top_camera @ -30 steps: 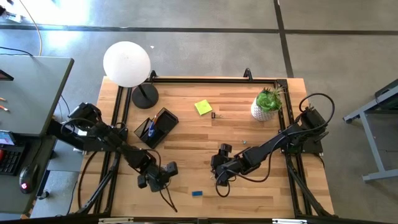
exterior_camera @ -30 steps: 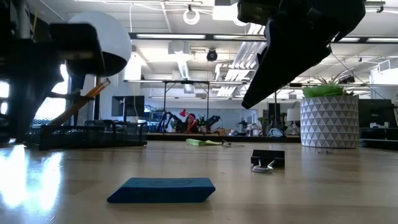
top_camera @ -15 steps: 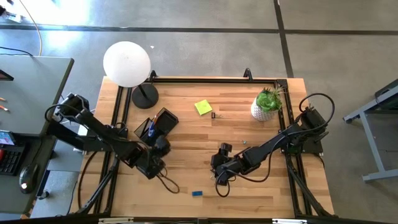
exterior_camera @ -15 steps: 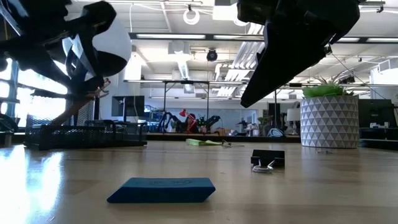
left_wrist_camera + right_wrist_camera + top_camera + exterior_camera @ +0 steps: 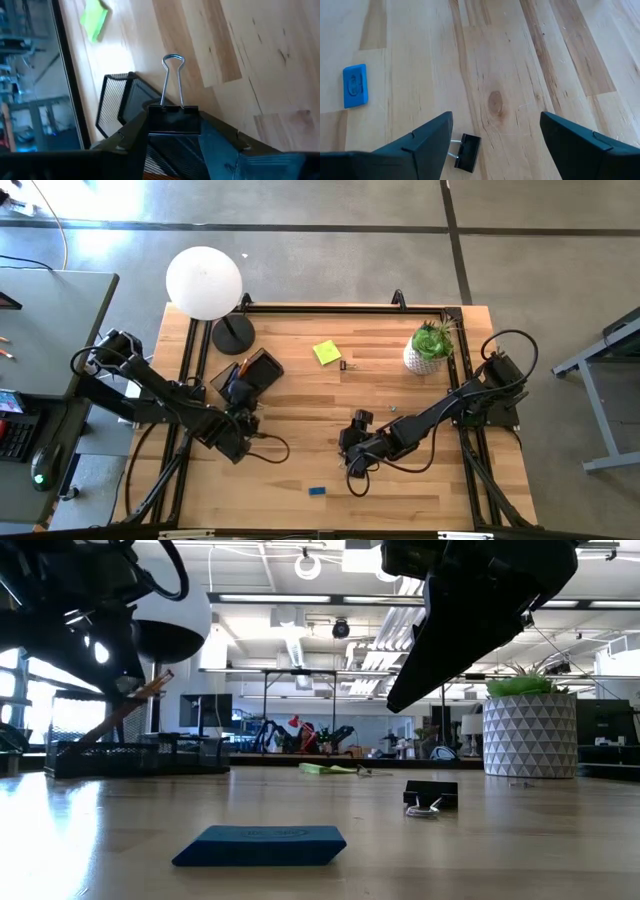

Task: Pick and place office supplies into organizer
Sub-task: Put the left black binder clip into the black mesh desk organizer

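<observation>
**Left gripper holds binder clip at the organizer**

We take the organizer [image 5: 248, 377] as landmark; it sits on the desk [image 5: 400, 480] w/ an orange pencil [image 5: 130, 705] leaning out of it in the low view. White globe lamp [image 5: 204, 282] stands just behind the organizer, toward the desk's far left corner. Potted plant [image 5: 430, 345] is well apart from it, far right side. Left gripper [image 5: 172, 131] is right at the organizer's near edge, clenched on a black binder clip [image 5: 173, 112], wire loop pointing fwd over the mesh wall. Right gripper [image 5: 495, 140] hangs well to the right of the organizer, mid-desk, fingers spread wide, grasping nothing; a 2nd binder clip [image 5: 468, 152] lies just below it. Yellow sticky-note pad [image 5: 326, 353] lies a bit right of the organizer, toward the plant. Small blue eraser [image 5: 317, 491] lies near the desk's front edge, well apart from the organizer.
</observation>
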`<state>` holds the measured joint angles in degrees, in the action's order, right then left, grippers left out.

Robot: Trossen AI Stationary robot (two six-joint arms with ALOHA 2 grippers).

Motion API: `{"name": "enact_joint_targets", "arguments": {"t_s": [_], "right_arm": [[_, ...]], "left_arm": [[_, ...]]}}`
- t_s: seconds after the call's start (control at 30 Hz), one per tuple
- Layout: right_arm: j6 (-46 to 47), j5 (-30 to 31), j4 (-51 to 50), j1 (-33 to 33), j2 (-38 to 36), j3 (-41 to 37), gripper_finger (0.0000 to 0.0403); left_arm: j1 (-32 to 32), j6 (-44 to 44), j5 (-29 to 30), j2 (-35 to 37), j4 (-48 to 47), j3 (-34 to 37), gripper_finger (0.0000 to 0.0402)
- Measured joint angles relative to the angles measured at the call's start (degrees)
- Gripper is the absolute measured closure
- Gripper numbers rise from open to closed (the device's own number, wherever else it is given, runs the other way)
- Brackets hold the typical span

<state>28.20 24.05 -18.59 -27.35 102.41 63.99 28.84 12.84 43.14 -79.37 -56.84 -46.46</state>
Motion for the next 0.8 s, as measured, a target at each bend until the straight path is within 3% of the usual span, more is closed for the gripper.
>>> {"name": "enact_joint_targets", "arguments": {"t_s": [0.3, 0.47, 0.8], "right_arm": [[-0.06, 0.04, 0.0, 0.0, 0.0, 0.0, 0.0107], [-0.21, 0.07, 0.01, 0.0, 0.0, 0.0, 0.0107], [-5.88, -0.44, 0.0, 1.39, 0.0, 0.0, 0.0107]], "left_arm": [[0.0, 13.19, -0.28, 0.0, -2.69, 0.0, 0.0261], [0.04, 13.51, -1.37, 0.0, -3.24, -1.19, 0.0261], [1.51, 14.72, -6.07, 0.0, -3.27, -10.16, 0.0261]]}}
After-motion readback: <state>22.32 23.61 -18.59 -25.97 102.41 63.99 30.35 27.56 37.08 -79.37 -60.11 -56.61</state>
